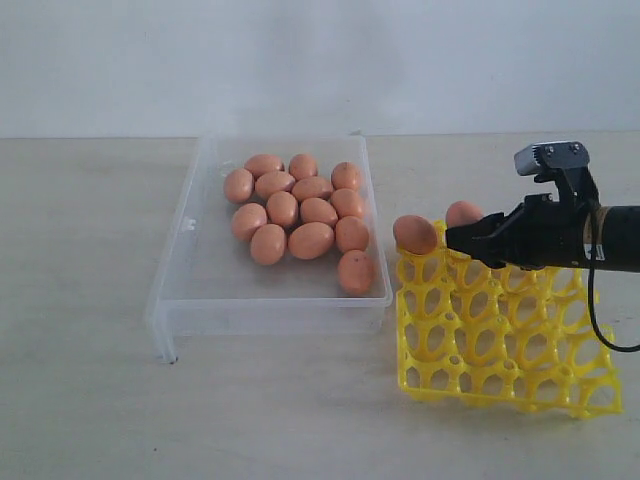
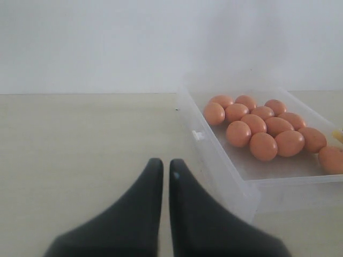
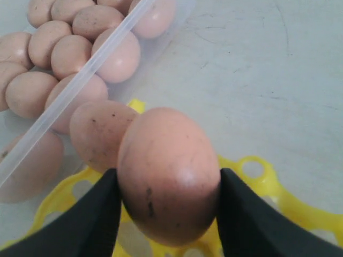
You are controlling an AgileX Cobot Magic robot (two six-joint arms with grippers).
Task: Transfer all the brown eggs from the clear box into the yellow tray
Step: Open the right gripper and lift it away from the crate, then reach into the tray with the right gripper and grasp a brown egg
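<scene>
Brown eggs [image 1: 295, 205]: orange-brown, uniform. Held egg [image 3: 169, 174]: same colour, with faint dark specks and streaks. Clear box [image 1: 175, 260]: transparent, milky edges. Yellow tray [image 1: 500, 397]: bright yellow lattice. Right gripper [image 1: 452, 238] and left gripper [image 2: 165, 174]: black. Wrist camera [image 1: 550, 157]: grey. Table [image 1: 100, 400]: pale beige. Wall [image 1: 320, 60]: off-white.

Only a narrow gap separates clear box [image 1: 182, 262] from yellow tray [image 1: 500, 386]

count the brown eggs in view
16 brown eggs: 14 in the clear box, one resting on the yellow tray, one held in the right gripper. None look hidden.
</scene>
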